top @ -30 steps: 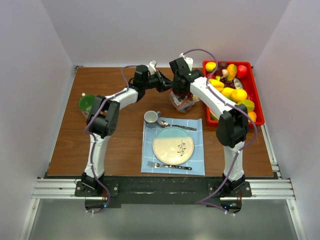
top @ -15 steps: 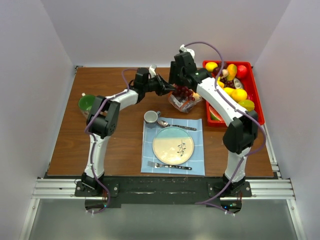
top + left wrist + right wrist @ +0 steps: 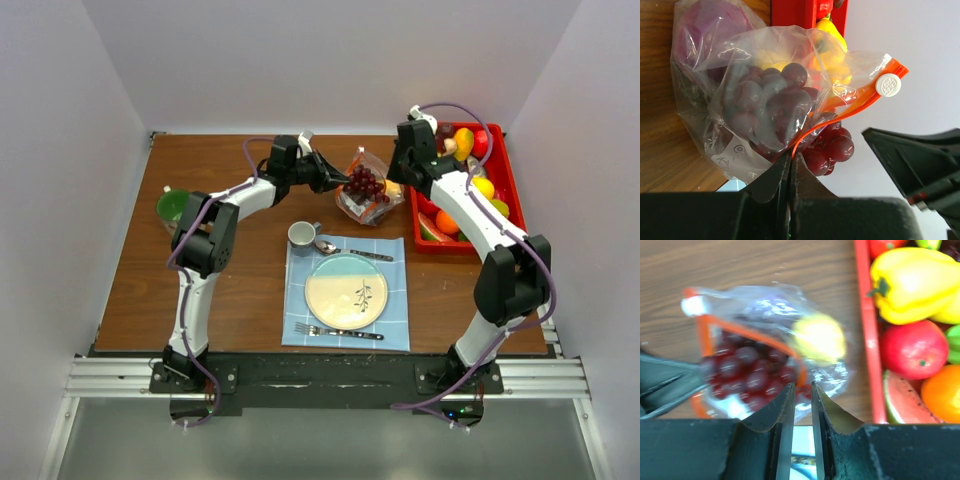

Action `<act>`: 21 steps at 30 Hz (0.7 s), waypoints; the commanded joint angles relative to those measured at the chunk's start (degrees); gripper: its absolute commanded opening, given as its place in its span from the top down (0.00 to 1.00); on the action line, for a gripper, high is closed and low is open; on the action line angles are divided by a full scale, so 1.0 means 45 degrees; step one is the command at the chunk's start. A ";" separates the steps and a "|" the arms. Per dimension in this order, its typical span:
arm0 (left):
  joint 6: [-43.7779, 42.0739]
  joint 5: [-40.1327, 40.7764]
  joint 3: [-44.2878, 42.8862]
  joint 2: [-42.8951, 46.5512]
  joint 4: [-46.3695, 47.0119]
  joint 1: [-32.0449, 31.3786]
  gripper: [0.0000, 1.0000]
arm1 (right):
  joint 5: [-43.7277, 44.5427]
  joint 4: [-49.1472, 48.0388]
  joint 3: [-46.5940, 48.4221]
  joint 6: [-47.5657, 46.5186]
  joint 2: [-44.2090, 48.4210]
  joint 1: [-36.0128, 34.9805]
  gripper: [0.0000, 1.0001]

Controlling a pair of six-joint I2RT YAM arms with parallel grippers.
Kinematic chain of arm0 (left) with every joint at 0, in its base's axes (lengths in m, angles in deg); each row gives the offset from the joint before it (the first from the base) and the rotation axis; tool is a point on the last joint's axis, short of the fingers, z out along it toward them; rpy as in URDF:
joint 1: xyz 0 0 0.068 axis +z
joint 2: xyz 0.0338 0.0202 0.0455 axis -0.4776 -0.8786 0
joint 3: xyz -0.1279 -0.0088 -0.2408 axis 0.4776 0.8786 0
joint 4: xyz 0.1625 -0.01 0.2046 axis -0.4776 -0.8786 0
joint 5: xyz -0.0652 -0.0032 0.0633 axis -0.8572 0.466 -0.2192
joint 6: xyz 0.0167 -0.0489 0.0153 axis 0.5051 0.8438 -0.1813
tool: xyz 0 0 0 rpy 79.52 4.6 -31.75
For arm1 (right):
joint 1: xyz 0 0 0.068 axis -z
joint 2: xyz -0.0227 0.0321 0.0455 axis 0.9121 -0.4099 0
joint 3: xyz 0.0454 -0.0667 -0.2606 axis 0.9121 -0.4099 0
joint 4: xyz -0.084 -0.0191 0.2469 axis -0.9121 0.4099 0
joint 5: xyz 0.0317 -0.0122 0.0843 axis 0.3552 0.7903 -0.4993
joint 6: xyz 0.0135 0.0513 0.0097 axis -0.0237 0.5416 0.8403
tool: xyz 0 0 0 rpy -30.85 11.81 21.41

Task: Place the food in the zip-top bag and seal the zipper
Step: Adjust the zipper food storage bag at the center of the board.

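Left claw pinches crinkly clear zip-top bag holding glossy purple grapes.

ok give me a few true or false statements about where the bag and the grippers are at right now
1. The left gripper pinches the zip-top bag at its mouth edge. True.
2. The right gripper holds the yellow pepper. False: nothing is between its fingers; the pepper lies in the red tray.
3. The purple grapes lie in the red tray. False: they sit in the bag's mouth.
4. The plate sits on the blue placemat. True.
5. The zipper is sealed. False: it gapes around the grapes.
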 commanded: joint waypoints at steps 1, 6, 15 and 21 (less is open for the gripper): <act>-0.0407 0.0001 -0.0503 0.0666 -0.0202 -0.0006 1.00 | -0.1009 -0.1449 -0.0387 -0.0411 -0.0312 0.0286 0.77; -0.0466 0.0001 -0.0679 0.0627 -0.0398 0.0014 1.00 | -0.1867 -0.2327 -0.1030 -0.0646 -0.0996 0.0326 0.74; -0.0525 0.0021 -0.0757 0.0666 -0.0534 0.0033 1.00 | -0.1772 -0.2855 -0.1384 -0.0802 -0.1466 0.0326 0.74; -0.0525 -0.0018 -0.0757 0.0686 -0.0593 0.0053 1.00 | -0.1927 -0.3226 -0.1831 -0.0861 -0.1369 0.0326 0.73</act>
